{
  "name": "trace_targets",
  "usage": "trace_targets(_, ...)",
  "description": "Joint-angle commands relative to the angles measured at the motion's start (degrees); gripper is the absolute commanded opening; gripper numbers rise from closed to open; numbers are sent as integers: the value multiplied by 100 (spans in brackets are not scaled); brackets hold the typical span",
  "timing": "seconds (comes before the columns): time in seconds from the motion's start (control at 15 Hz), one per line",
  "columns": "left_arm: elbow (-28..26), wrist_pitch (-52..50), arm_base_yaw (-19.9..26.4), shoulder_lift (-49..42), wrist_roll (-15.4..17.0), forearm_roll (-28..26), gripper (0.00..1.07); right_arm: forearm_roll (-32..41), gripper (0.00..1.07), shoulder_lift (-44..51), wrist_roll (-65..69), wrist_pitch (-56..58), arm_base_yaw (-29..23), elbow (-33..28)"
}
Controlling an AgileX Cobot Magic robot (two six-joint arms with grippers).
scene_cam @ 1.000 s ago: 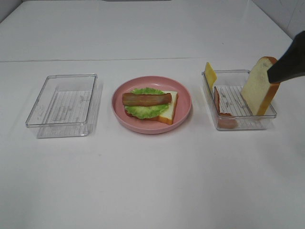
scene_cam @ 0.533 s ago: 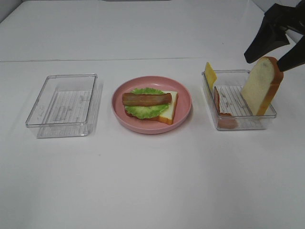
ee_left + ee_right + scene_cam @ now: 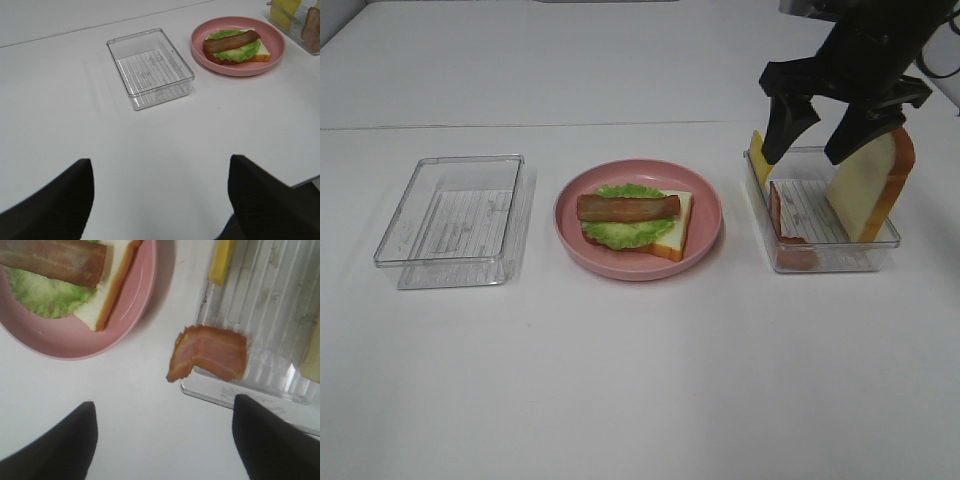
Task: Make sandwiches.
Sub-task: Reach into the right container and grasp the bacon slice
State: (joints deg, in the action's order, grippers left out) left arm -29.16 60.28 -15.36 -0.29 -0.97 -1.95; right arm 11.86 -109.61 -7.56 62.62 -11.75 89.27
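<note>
Right claw [image 3: 804,157] hangs over the right tray [image 3: 835,262], jaws apart, nothing between them. Left claw [image 3: 160,200] is also spread wide with nothing in it, over bare tabletop [image 3: 150,150] and well away from the food.

The sandwich is half built on the pink plate [image 3: 705,240]: 1 bread slice [image 3: 675,228], lettuce [image 3: 630,233], and 1 bacon strip [image 3: 628,207] on top.

Risks:
- The upright bread slice [image 3: 865,190] leans on the tray wall just beside 1 finger, so a sideways nudge likely tips it out.
- The spare bacon [image 3: 210,352] droops over the tray edge. A careless close may pinch the wall with it or flick it onto the tabletop.
- The cheese [image 3: 761,155] leans at the tray's far corner, tight to the wall, so it looks hard to grip cleanly.
- I can't tell which piece is targeted.

The left tray [image 3: 450,215] is well apart from all this and blocks nothing.
</note>
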Motion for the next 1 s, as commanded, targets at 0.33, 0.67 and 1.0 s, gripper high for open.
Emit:
trace_targets(0.33, 29, -69, 6, -138, -11, -17, 72, -166, 60, -1209, 539, 539, -103, 974)
trace_targets(0.67, 29, -69, 6, -138, -11, -17, 72, -212, 56, -1581, 544, 470, -103, 974)
trace_targets(1.0, 29, -69, 6, -132, -11, -17, 72, -590, 31, -1662, 785, 361, -103, 974)
